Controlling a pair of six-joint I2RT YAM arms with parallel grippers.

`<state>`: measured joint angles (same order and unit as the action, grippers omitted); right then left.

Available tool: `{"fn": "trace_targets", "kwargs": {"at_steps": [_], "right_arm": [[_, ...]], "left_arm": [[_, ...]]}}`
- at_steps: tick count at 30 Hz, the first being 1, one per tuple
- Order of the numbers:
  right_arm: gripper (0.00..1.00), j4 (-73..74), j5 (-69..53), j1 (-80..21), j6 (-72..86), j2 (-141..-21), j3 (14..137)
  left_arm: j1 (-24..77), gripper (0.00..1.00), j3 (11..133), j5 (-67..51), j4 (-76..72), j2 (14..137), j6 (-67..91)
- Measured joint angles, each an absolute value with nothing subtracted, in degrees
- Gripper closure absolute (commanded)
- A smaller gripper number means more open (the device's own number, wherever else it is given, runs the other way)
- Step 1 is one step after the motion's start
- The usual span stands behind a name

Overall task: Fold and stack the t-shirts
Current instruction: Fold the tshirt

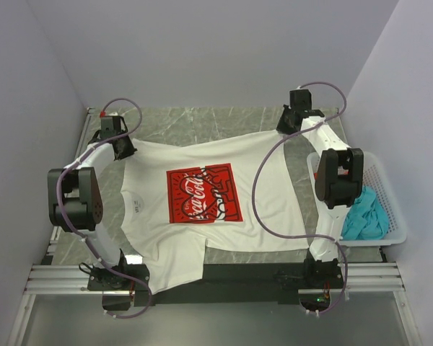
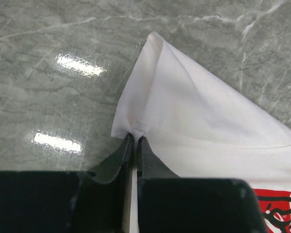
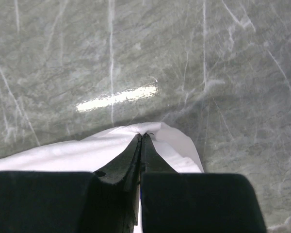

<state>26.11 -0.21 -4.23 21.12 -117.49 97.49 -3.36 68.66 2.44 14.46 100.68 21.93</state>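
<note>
While the white Coca-Cola t-shirt (image 1: 159, 231) lies spread across most of a grey-green marble-patterned table (image 1: 202, 122), each of the two robot arms pinches one of its far corners. From the overhead camera, the shirt's red square print (image 1: 203, 193) faces up near the middle of the cloth. The far edge of the shirt runs in a shallow sagging curve between the two pinched corners. Its near-left part reaches the near edge of the table, just beside the left arm's base.

In the left wrist camera, the left gripper (image 2: 134, 137) has its dark fingers pressed almost together, with a fold of white cloth clamped between the tips. Beyond the fingers the cloth rises into a pointed, tent-like peak, and a sliver of the red print shows at the lower right corner of that view.

In the right wrist camera, the right gripper (image 3: 140, 136) is likewise squeezed closed on a small rounded edge of the same white shirt, with shiny marble surface beyond it. Whether either corner is lifted off the table cannot be told.

At the right side of the table stands a white plastic mesh basket (image 1: 391, 209). A crumpled teal t-shirt (image 1: 364, 216) lies inside it, partly hidden behind the right arm. A thin cable (image 1: 254, 194) from the right arm loops over the right part of the white shirt.
</note>
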Motion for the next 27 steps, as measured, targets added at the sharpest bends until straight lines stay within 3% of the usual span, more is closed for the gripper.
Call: {"fn": "trace_targets", "kwargs": {"at_steps": [5, 10, 13, 27], "right_arm": [[1.00, 26.1, -1.5, -4.2, 20.5, -116.8, 97.5], [1.00, 26.1, -2.9, -4.2, 19.8, -116.8, 97.5], [1.00, 26.1, -3.6, -4.2, 19.6, -116.9, 97.5], [1.00, 26.1, -5.4, -4.2, 19.2, -118.2, 97.5]], "left_arm": [[-3.5, 0.66, 68.1, 2.9, 12.6, 101.5, 22.2], [-4.8, 0.57, 67.4, 3.4, 10.6, 103.0, 23.1], [-5.4, 0.47, 67.4, 3.5, 9.4, 103.9, 23.3], [-5.6, 0.47, 71.4, -0.3, 6.8, 112.0, 22.4]]}}
